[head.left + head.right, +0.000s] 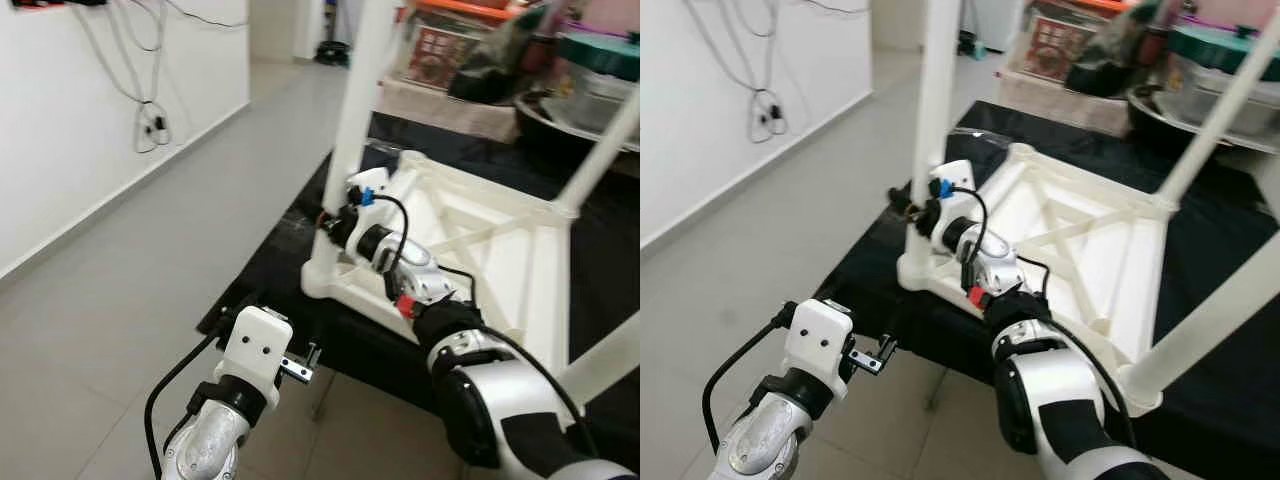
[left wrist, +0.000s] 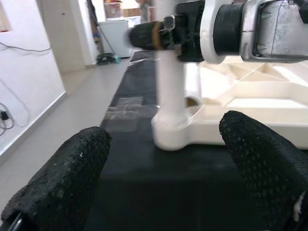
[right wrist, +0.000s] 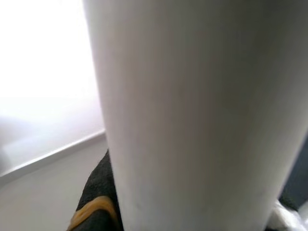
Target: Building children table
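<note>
From the head, we see the upturned white table (image 1: 470, 240) on a black mat (image 1: 1230, 400), legs up; our right gripper (image 1: 335, 222) clasps the near-left leg (image 1: 360, 90). Left wrist: our left gripper (image 2: 163, 187) is spread, short of that corner. Right wrist: leg close. Three legs seem fitted; the far-left one and righting remain.

From up at head height both eye views look forward and down on the upturned white table (image 1: 470, 240), the right eye shifted slightly sideways. The left wrist camera sits low, facing that table's near corner leg (image 2: 169, 72) from close by. The right wrist camera is pressed almost against the same leg (image 3: 192, 115).
</note>
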